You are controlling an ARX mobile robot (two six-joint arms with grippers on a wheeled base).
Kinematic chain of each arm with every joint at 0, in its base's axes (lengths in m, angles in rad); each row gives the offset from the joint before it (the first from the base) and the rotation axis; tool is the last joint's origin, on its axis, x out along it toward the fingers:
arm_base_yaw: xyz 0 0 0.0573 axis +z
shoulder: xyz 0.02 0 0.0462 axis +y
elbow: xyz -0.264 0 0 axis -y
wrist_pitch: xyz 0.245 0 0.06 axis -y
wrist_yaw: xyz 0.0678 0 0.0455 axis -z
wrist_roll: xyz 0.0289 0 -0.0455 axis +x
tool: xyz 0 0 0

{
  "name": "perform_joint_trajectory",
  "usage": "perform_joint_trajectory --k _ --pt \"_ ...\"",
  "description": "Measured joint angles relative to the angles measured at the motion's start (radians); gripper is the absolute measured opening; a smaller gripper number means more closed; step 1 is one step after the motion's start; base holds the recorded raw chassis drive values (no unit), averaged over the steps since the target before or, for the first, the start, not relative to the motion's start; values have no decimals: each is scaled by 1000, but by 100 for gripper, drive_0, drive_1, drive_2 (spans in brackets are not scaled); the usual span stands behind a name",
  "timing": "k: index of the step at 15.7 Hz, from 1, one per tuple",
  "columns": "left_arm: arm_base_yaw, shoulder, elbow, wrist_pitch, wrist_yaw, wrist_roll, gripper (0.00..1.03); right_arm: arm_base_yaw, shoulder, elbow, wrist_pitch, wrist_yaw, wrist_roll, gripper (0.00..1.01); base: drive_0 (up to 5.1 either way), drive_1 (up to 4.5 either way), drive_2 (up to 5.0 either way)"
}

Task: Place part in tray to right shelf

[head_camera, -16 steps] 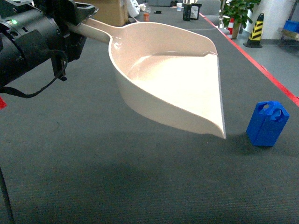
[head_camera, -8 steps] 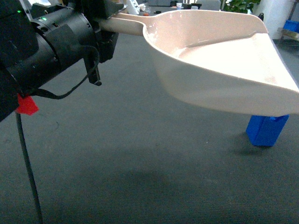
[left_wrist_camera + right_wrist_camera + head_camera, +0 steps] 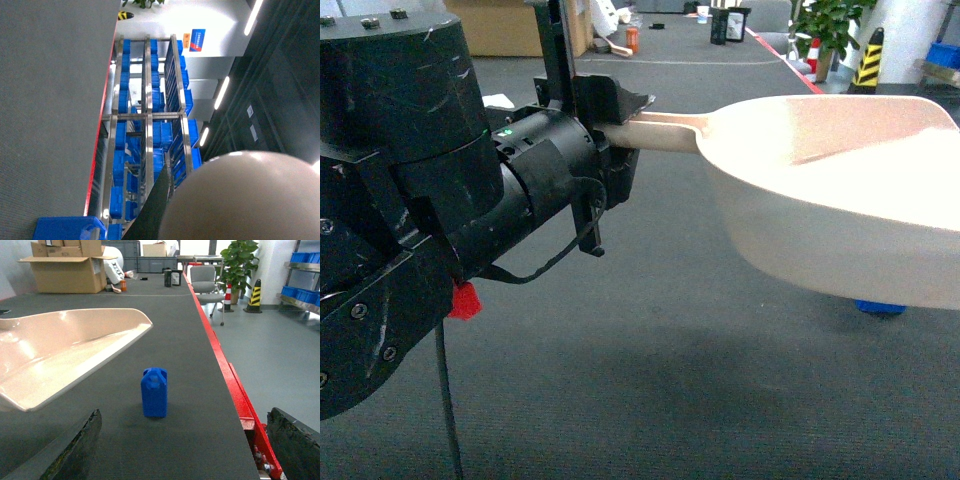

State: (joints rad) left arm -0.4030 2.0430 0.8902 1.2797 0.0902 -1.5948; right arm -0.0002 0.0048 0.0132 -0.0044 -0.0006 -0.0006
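My left gripper [image 3: 623,128] is shut on the long handle of the beige tray [image 3: 825,205] and holds it above the grey table. The tray's scoop hangs over the small blue part [image 3: 880,307], so the head view shows only a sliver of blue under it. In the right wrist view the part [image 3: 154,392] stands upright on the table, apart from the tray's lip [image 3: 65,347] to its left. My right gripper [image 3: 185,452] is open, short of the part, with nothing between its fingers. The steel right shelf [image 3: 146,125] with blue crates stands beyond the table's red edge.
A red strip [image 3: 227,375] marks the table's right edge, with grey floor beyond it. Cardboard boxes [image 3: 70,267], small items, a chair [image 3: 206,287], a plant [image 3: 239,257] and striped cones [image 3: 255,295] are at the far end. A red tag [image 3: 466,299] hangs on my left arm.
My left arm has swung the tray to the right and nearer the camera. The tray now covers the part in the head view. The part has not moved.
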Motion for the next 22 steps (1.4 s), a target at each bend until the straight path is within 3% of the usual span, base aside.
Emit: perform_joint_trajectory --k 3,4,5,6,7,8,10,14,16,17,18,19,22 --pt "15 0 0 1 -5 4 13 0 0 0 0 0 0 98 0 0 0" --pt "14 0 0 0 -4 5 13 29 37 37 -124 88 -7 98 0 0 0" --pt "14 0 0 0 -4 5 13 36 219 104 -224 195 -36 98 0 0 0" --pt "10 0 0 4 -2 5 13 -50 391 113 -133 177 -73 98 0 0 0" --pt "10 0 0 -1 -1 5 13 -121 527 110 -15 94 -108 98 0 0 0" --pt "10 0 0 -1 0 5 13 -161 682 117 127 14 -136 98 0 0 0" --pt "10 0 0 3 -1 5 13 -168 824 136 240 -42 -154 98 0 0 0" --pt "10 0 0 3 -1 5 13 -161 997 175 366 -93 -161 98 0 0 0" --pt "10 0 0 0 -1 5 13 -150 1102 209 436 -116 -162 98 0 0 0" --pt "11 0 0 1 -2 5 13 -81 1393 340 591 -138 -138 98 0 0 0" --pt "11 0 0 0 -1 5 13 23 1716 532 629 -91 -93 98 0 0 0" --pt "13 0 0 0 -20 5 13 67 1856 676 607 -33 -71 98 0 0 0" --pt "13 0 0 0 -4 5 13 94 1976 828 587 50 -34 98 0 0 0"
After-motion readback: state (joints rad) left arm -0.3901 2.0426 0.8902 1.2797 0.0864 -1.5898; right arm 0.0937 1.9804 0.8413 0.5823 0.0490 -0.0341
